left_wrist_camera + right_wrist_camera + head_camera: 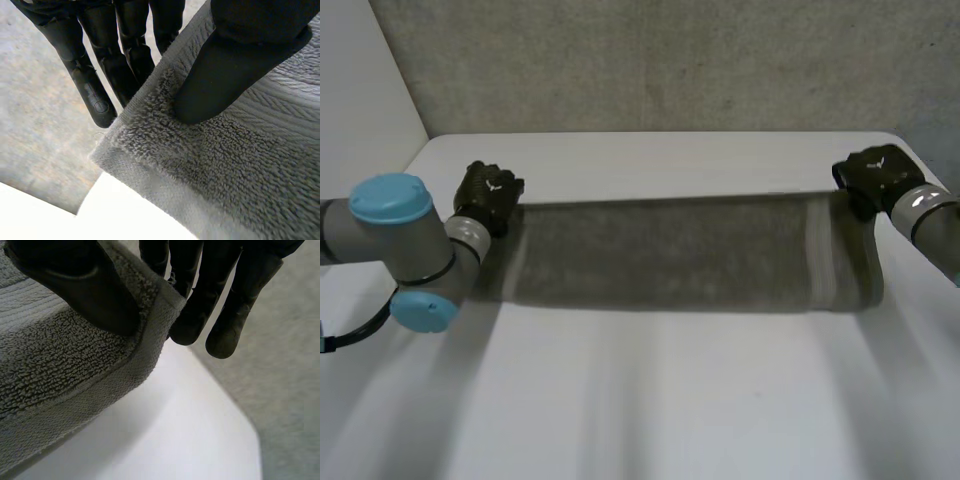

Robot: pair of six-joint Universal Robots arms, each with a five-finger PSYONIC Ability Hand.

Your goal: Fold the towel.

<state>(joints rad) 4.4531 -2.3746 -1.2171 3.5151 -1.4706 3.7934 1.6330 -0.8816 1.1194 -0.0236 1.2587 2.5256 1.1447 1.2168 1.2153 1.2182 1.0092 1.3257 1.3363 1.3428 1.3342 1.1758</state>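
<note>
Grey towel [670, 255] stretched across white surface [650, 400]. Left hand [488, 195] pinches one far corner between thumb and fingers, right hand [872, 175] pinches the other. Grey wall [670, 60] behind.

The towel [225, 170] is showing rough, looped grey terry cloth, with a flatter woven band running along its hem. The fingers [92, 92] are looking like smooth black plastic with a dull sheen. The tabletop [670, 400] is appearing white, smooth and matt.
</note>
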